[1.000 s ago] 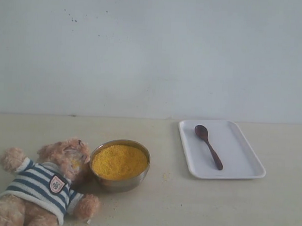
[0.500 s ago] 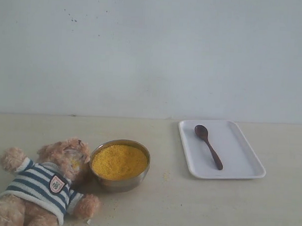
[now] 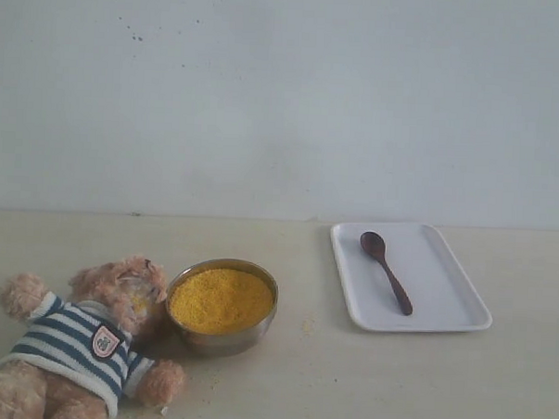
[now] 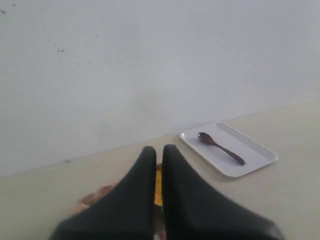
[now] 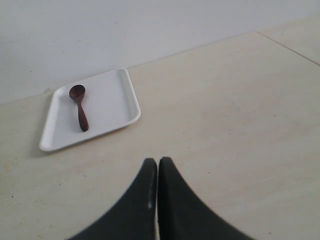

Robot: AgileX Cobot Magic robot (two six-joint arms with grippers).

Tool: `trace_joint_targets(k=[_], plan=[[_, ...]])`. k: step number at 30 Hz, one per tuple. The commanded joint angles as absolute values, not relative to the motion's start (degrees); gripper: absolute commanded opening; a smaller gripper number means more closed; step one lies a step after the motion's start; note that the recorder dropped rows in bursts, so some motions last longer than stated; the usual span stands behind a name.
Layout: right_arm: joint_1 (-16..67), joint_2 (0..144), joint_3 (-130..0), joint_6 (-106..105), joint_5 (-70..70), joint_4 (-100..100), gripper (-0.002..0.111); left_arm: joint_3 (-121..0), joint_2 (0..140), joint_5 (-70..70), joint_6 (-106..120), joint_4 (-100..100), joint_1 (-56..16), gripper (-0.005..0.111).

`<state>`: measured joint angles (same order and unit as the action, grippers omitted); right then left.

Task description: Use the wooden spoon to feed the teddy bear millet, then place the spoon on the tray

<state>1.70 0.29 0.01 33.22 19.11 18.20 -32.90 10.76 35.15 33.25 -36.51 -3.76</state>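
Observation:
The teddy bear (image 3: 79, 345) in its striped shirt lies at the front left of the table, head against the steel bowl (image 3: 221, 339) heaped with yellow millet (image 3: 220, 299). On the white tray (image 3: 448, 282) at the right lies the wooden spoon (image 3: 386, 270), its oval bowl toward the wall. Neither gripper shows in the exterior view. My left gripper (image 4: 158, 150) is shut with nothing in it, high above the bowl; a strip of millet (image 4: 158, 186) shows between its fingers. My right gripper (image 5: 158, 162) is shut and empty, over bare table, well apart from the tray (image 5: 107, 95) and spoon (image 5: 79, 111).
A pale wall (image 3: 284, 98) closes the back of the beige table (image 3: 365, 380). A few spilled grains (image 3: 306, 327) lie between bowl and tray. A seam in the tabletop (image 5: 290, 47) runs near the right gripper's side.

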Motion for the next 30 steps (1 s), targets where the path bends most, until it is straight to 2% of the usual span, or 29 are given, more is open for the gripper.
trace_joint_targets(k=[1, 4, 9, 15, 18, 21, 28, 30], plan=[[1.81, 0.00, 0.00, 32.80, 18.70, 18.64, 0.000, -32.59, 10.80, 29.23, 41.27, -35.88, -3.93, 0.004], [1.81, 0.00, 0.00, 32.80, 18.70, 18.64, 0.000, -31.95, 10.80, 26.20, 36.77, -25.80, -3.58, 0.004], [1.81, 0.00, 0.00, 32.80, 18.70, 18.64, 0.000, -24.69, 10.17, 21.12, 8.94, -3.79, -3.06, 0.004], [1.81, 0.00, 0.00, 32.91, 18.83, 18.64, 0.000, -8.40, 4.97, 3.73, 3.97, -2.31, -3.06, 0.004], [1.81, 0.00, 0.00, 32.91, 18.83, 18.64, 0.000, -1.83, 0.00, 0.00, 3.55, -2.31, -3.06, 0.004], [1.81, 0.00, 0.00, 32.91, 18.83, 18.64, 0.000, 0.00, 0.00, 0.00, -1.27, -2.18, -3.17, 0.004], [1.81, 0.00, 0.00, 32.91, 18.83, 18.64, 0.000, 0.00, 0.00, 18.71, -3.22, 0.00, -3.17, 0.004], [1.81, 0.00, 0.00, 32.91, 18.83, 18.64, 0.000, 0.00, 0.00, 19.47, -2.37, 0.00, -3.17, 0.004]])
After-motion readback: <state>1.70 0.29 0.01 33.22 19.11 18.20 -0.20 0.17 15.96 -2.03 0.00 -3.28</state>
